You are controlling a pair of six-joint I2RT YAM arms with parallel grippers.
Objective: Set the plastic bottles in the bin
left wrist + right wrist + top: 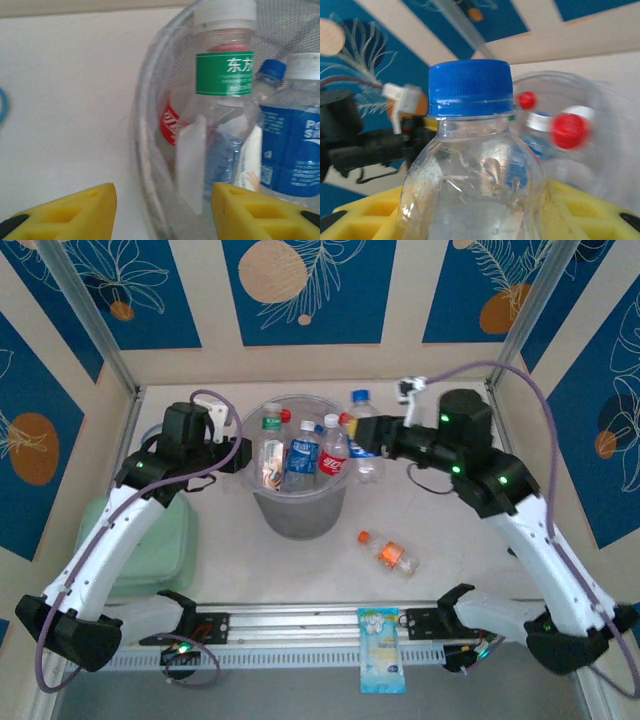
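The right pincer (368,440) is clamped on a clear blue-capped bottle (361,415), held upright just outside the right rim of the bin (300,515). In the right wrist view the bottle (470,165) sits between the yellow fingers (585,212) of the pincer (480,215), and the translucent bin wall (607,120) rises just behind it with two red caps blurred beyond. The bin stands in the middle of the worktop (300,570) and holds several plastic bottles standing close together: a green-labelled bottle (272,423) with a white cap at the far left, a blue-labelled bottle (301,462) in the centre and a red-labelled bottle (335,452) to its right. The left pincer (243,453) hangs at the bin's left rim with its fingers (75,210) spread apart and nothing gripped. In the left wrist view the curved bin wall (145,165) runs up between the fingers of this pincer (162,210); whether they touch it cannot be told. The green-labelled bottle (225,75) and the blue-labelled bottle (292,150) stand just inside that wall. One orange-capped bottle (392,554) lies on its side on the worktop, to the right of the bin and nearer the arm bases, apart from both pincers. A pale green pad (150,540) lies under the left arm, and a blue-and-white packet (382,650) lies at the near edge between the arm bases.
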